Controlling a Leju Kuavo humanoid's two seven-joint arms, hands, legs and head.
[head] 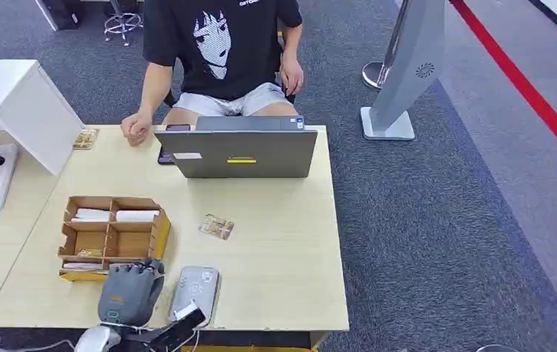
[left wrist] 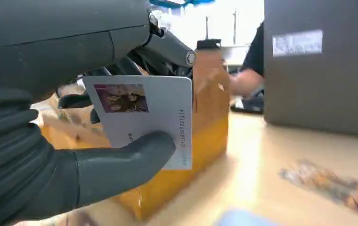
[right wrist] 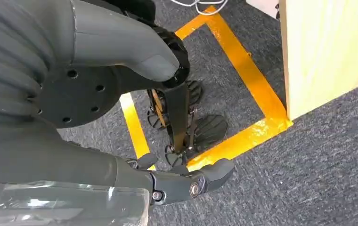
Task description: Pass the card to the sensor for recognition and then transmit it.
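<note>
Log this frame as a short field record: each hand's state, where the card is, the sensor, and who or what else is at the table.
left hand: holds a white photo card between thumb and fingers, next to the wooden organizer box
right hand: hanging beside the table, above the floor, fingers apart, holding nothing
sensor: grey pad at the table's near edge, right of the left hand; card not on it
loose card: lying flat mid-table
person: seated opposite, behind a laptop
</note>
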